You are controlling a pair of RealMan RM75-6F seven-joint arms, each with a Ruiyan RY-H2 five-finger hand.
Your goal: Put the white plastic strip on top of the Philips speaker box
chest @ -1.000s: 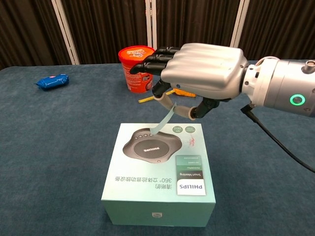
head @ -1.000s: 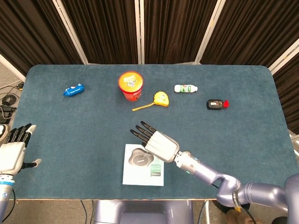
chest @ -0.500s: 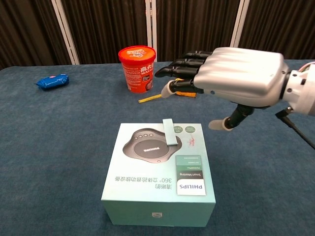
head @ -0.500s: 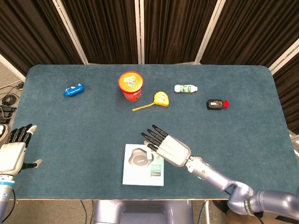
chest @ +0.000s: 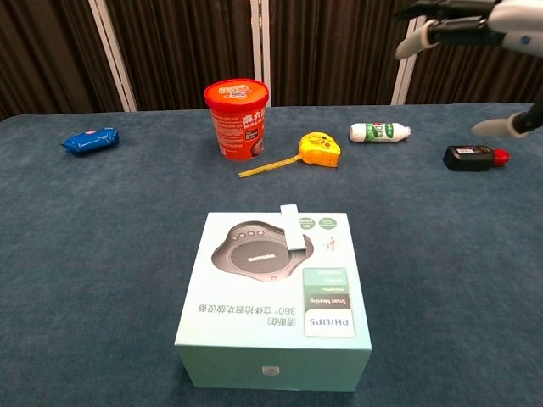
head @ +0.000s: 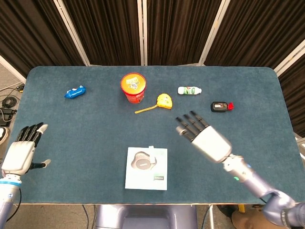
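Lower left of head view: left hand (head: 21,151) held up off the table edge, fingers spread, holding nothing. Centre-bottom: white plastic strip (chest: 293,227) lies flat on top of the Philips speaker box (chest: 276,297), so placement looks done. Right of centre: right hand (head: 202,138) raised above the table, fingers spread, nothing held.

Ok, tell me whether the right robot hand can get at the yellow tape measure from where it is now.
Probably yes. The right robot hand is open and empty above the table, and the yellow tape measure lies just ahead of its fingers with bare cloth between them and nothing stacked on it.
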